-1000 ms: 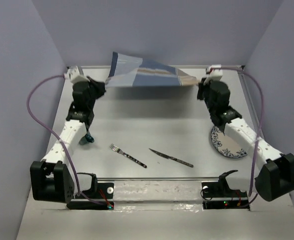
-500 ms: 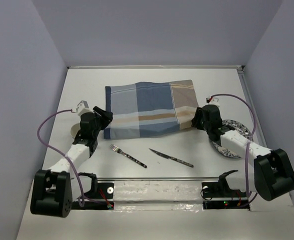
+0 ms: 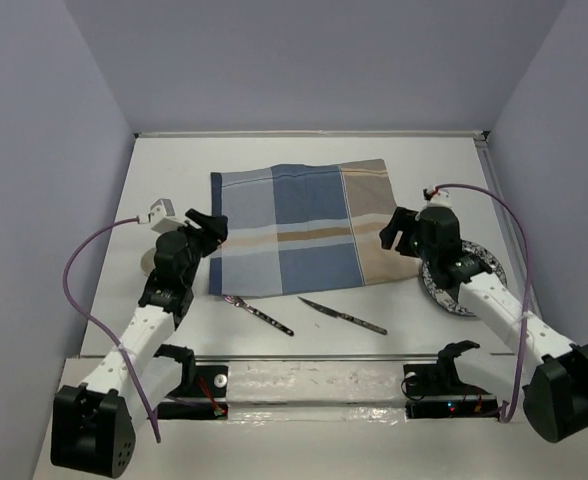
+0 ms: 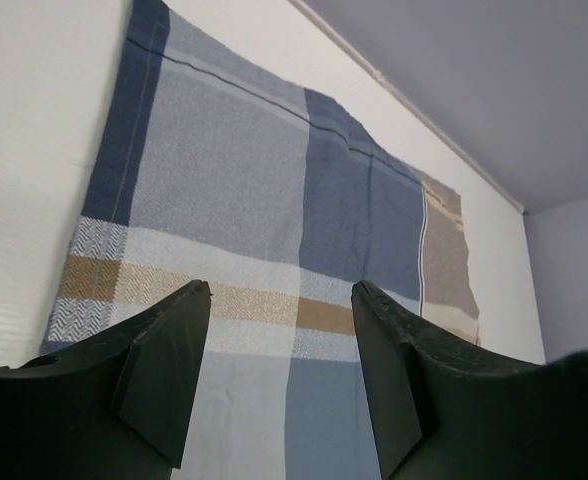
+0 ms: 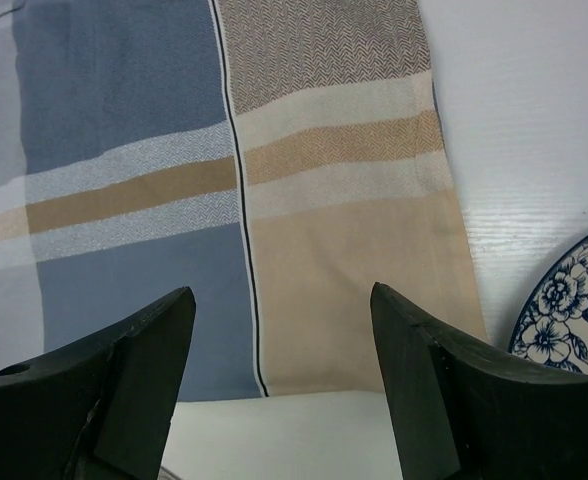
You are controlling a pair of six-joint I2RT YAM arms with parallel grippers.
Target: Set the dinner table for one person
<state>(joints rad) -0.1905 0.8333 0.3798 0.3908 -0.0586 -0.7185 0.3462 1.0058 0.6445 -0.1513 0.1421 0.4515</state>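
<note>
**Well above the blue-and-tan patchwork cloth placemat (image 3: 299, 230), both grippers stand released**

Underneath everything lies the dinner table (image 3: 174, 170), a large flat white rectangular tabletop, plain and matte. It fills the floor of the grey-walled enclosure from the arm bases to the far wall.

The left arm (image 3: 139, 335) rises from its base at the near left corner and slants forward and inward. Its wrist turns toward the placemat's left edge. The left gripper (image 3: 209, 225) hangs at that edge with its two dark fingers (image 4: 164, 350) spread apart and nothing between them. Its wrist view shows the cloth lying below, with some of the white table and the grey wall.

The right arm (image 3: 504, 315) mirrors it from the near right corner, with its forearm crossing above the plate. The right gripper (image 3: 389, 232) sits at the placemat's right edge, jaws likewise parted and empty, with tan and blue cloth below its fingers (image 5: 124, 390).

The placemat lies spread flat on the middle of the table, slightly skewed, with blue blocks on the left and tan ones on the right.

A round white plate with a blue floral pattern (image 3: 484, 262) rests just beside the placemat's right edge, partly hidden by the right arm.

A dark-handled metal knife (image 3: 342, 316) lies near the placemat's near edge, its tip pointing left.

A dark-handled metal fork (image 3: 257, 311) lies to the left of the knife. Its tines are at the placemat's near left corner, and I cannot tell whether they touch it.
</note>
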